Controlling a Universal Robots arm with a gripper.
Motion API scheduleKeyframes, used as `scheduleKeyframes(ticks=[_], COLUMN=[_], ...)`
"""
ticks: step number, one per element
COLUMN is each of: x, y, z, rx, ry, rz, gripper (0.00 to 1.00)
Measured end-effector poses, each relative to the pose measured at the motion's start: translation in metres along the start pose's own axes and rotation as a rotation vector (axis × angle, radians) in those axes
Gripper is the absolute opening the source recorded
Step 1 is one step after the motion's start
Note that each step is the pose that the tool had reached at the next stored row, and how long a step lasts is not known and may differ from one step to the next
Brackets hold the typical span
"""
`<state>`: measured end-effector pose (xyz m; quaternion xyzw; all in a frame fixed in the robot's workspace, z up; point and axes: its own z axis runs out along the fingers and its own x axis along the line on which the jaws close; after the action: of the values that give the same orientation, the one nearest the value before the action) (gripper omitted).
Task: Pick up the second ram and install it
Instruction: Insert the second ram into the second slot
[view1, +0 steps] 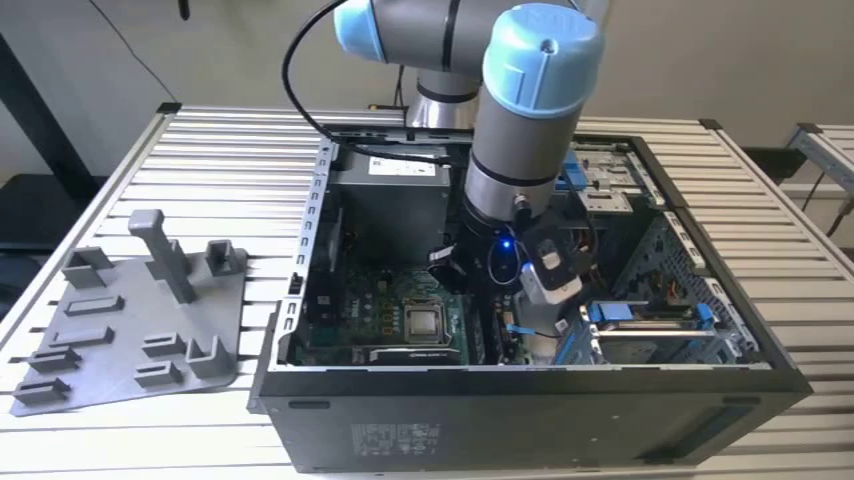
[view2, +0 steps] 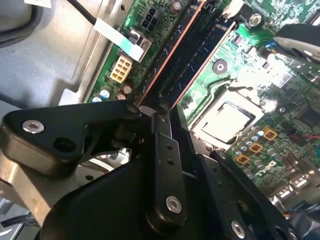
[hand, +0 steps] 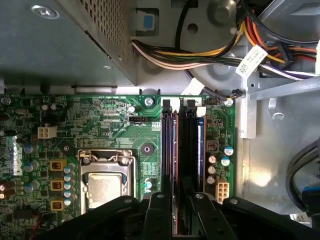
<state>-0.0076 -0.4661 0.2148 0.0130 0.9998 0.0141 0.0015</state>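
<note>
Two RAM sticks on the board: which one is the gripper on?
The second ram, the stick nearer the CPU socket; the gripper seems centred on its end. The other stick lies farther from the socket.

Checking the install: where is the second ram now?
In the first wrist view, the second ram stands among the motherboard slots beside the processor socket, at the gripper.

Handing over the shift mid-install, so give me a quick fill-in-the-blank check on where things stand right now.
1. The arm reaches down into the open computer ____.
2. The claw sits over the memory slots, beside the ____ socket on the green motherboard.
3. On the table, at the exterior view's left, lies the grey holder ____.
4. The second ram stands in a slot, long and ____ in colour.

Missing words: case; processor; tray; dark
</note>
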Motion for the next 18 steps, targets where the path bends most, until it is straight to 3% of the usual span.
scheduleKeyframes(ticks=[7,10,13,18], x=[-0.0001,-0.0001,-0.0001,-0.0001], y=[0.0011,0.0010,0.0011,0.0011], z=[-0.0291,-0.0295,-0.0300,-0.0308], rx=[0.0001,-0.0001,-0.0001,0.0000], ry=[0.0010,0.0010,0.0010,0.0010], rz=[0.000,0.000,0.000,0.000], gripper=[0.22,0.22,0.11,0.11])
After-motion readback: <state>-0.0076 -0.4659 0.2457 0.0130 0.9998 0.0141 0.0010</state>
